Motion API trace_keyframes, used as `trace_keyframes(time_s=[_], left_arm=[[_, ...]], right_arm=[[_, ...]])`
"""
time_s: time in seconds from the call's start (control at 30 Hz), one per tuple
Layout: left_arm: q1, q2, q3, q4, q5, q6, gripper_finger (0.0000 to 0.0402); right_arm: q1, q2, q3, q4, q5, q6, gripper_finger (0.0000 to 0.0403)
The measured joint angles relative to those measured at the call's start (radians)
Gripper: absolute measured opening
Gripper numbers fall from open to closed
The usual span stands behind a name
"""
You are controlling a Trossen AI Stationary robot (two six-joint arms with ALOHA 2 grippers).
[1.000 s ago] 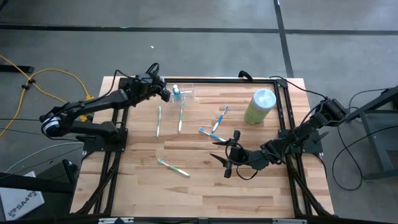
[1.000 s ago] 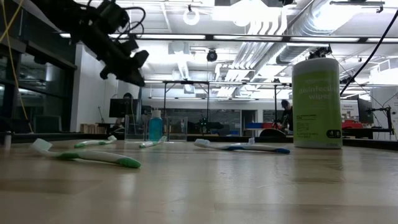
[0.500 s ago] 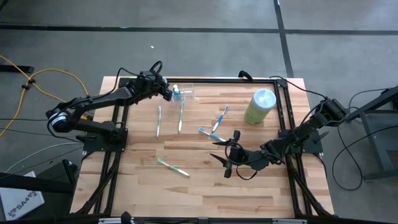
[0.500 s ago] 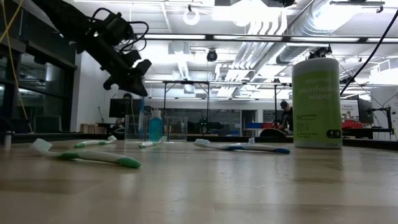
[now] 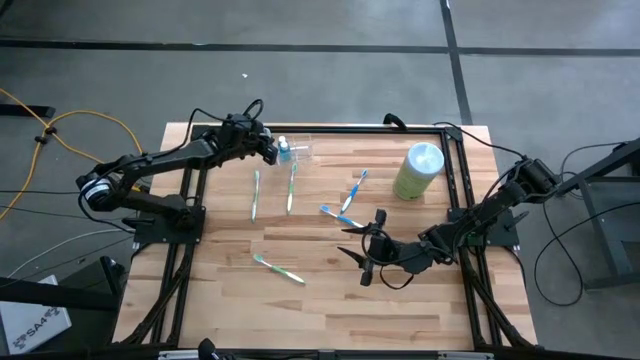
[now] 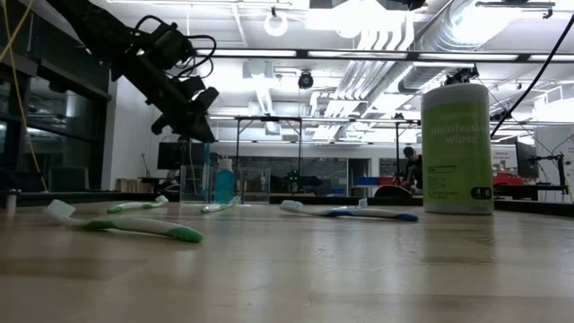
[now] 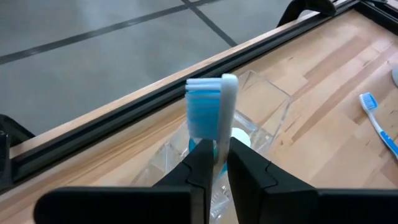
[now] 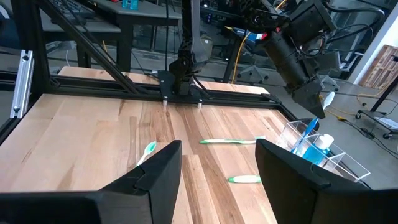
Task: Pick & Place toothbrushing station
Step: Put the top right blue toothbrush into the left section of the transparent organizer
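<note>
The toothbrushing station [image 5: 300, 147] is a small clear holder at the table's far edge, left of the middle, with a blue, white-capped bottle [image 5: 284, 151] in it. It also shows in the left wrist view [image 7: 264, 102] and the right wrist view [image 8: 329, 155]. My left gripper [image 5: 272, 152] hangs just above it, shut on a blue and white toothbrush [image 7: 214, 109]. My right gripper [image 5: 365, 250] waits open over the near middle of the table, with nothing between its fingers [image 8: 217, 180]. My left gripper pinches the toothbrush's neck [image 7: 222, 142], just under the bristled head, between its two fingers. The fingers slant down from the table's left side. The head stands out beyond the fingertips. The blue handle [image 8: 306, 140] hangs down into the clear holder; its lower end is hidden.
Three green toothbrushes [image 5: 255, 193] [image 5: 292, 185] [image 5: 278, 268] and two blue ones [image 5: 357, 188] [image 5: 340, 215] lie flat on the wooden top. A light green canister [image 5: 418, 170] stands at the far right. A black frame rail [image 5: 350, 128] runs along the far edge.
My left gripper has come down and a little toward the table's right, nearer the clear holder, tipping further downward with the toothbrush held between its fingers.
</note>
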Motion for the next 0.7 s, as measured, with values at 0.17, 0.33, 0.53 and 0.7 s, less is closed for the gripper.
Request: trace_keyframes(time_s=[0.17,0.33,0.53,0.7], left_arm=[[0.000,0.000,0.000,0.002,0.000,0.005,0.0043],[0.000,0.000,0.000,0.002,0.000,0.009,0.0044],[0.000,0.000,0.000,-0.001,0.000,0.017,0.0069],[0.014,0.000,0.000,-0.010,0.000,0.002,0.0109]], right_arm=[[0.000,0.000,0.000,0.000,0.000,0.004,0.0197],[0.000,0.000,0.000,0.000,-0.005,0.006,0.0197],[0.000,0.000,0.000,-0.001,-0.026,0.008,0.0197],[0.000,0.000,0.000,-0.001,-0.026,0.008,0.0197]])
